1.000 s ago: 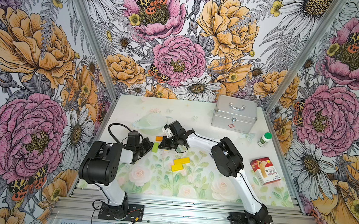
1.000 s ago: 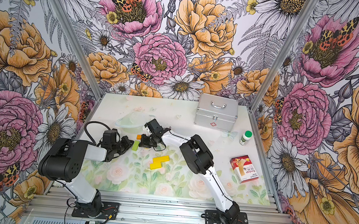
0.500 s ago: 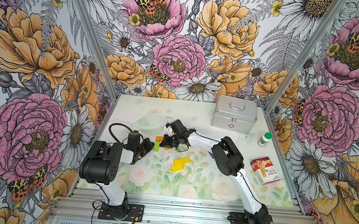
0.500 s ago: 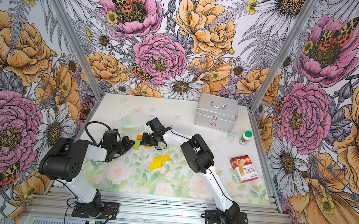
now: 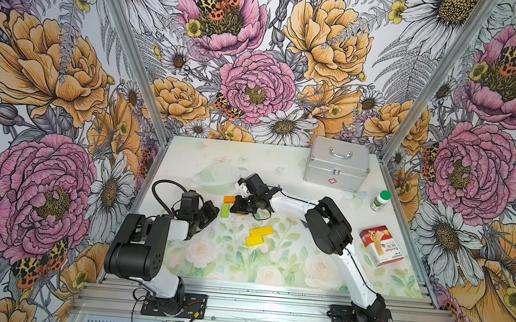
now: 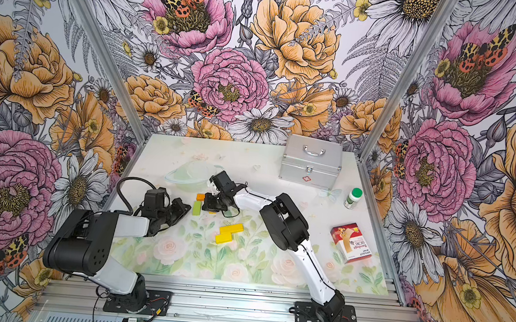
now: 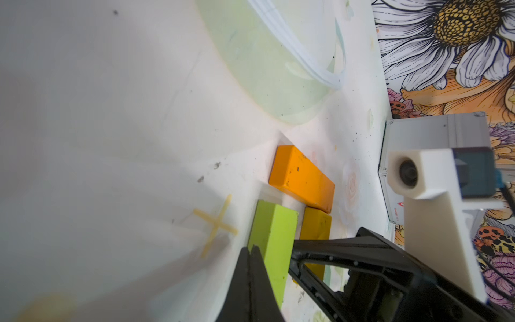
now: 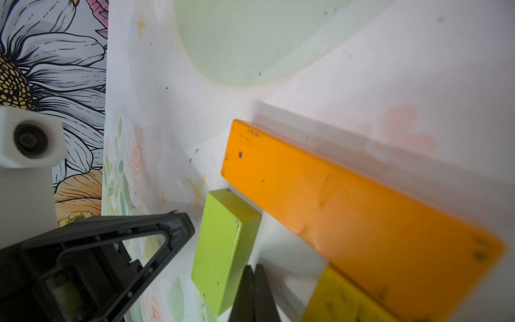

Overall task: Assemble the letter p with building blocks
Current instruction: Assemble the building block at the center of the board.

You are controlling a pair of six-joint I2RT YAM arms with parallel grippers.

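Reaching low | right gripper (image 8: 253, 269) closed, empty, by orange block (image 8: 348, 200) | left gripper (image 7: 249, 251) likewise by green block (image 7: 274, 242)

3 walls (image 5: 258, 72) papered with large pink, orange and white flowers and spotted moths enclose the booth. Aluminium posts (image 5: 131, 55) run up the 2 rear corners. The brightly lit tabletop (image 5: 273, 265) is white with a pale rose print, and a ribbed aluminium rail (image 5: 269, 303) edges its front.

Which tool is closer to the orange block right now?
Right. The right tool is just short of the orange block, beside the green block; the left tool is on the green block's far side.
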